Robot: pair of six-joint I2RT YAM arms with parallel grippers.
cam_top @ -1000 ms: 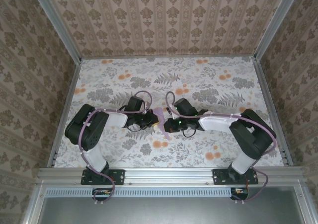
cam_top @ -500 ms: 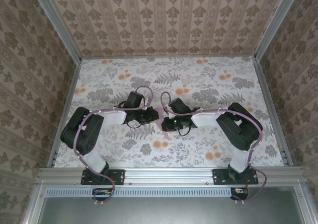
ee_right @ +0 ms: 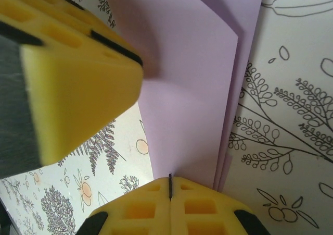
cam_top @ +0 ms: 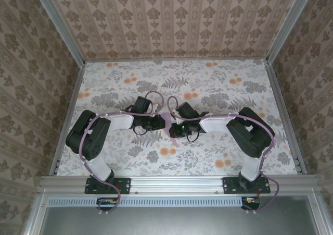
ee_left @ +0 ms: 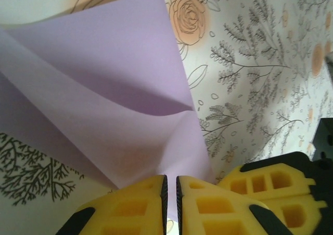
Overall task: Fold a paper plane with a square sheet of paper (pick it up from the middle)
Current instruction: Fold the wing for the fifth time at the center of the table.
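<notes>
Folded lavender sheet of paper [ee_left: 104, 84], right gripper [ee_right: 170, 185] clenched on it and left gripper slightly open, just beside each other, floral tabletop [cam_top: 218, 84] beneath

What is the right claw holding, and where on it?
The folded lavender paper: the right gripper pinches its edge, with the left gripper slightly open close by.

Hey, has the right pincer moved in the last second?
Yes, slightly: the right pincer, shut on the square sheet of paper, has drifted left relative to the orange blossoms printed behind it.
</notes>
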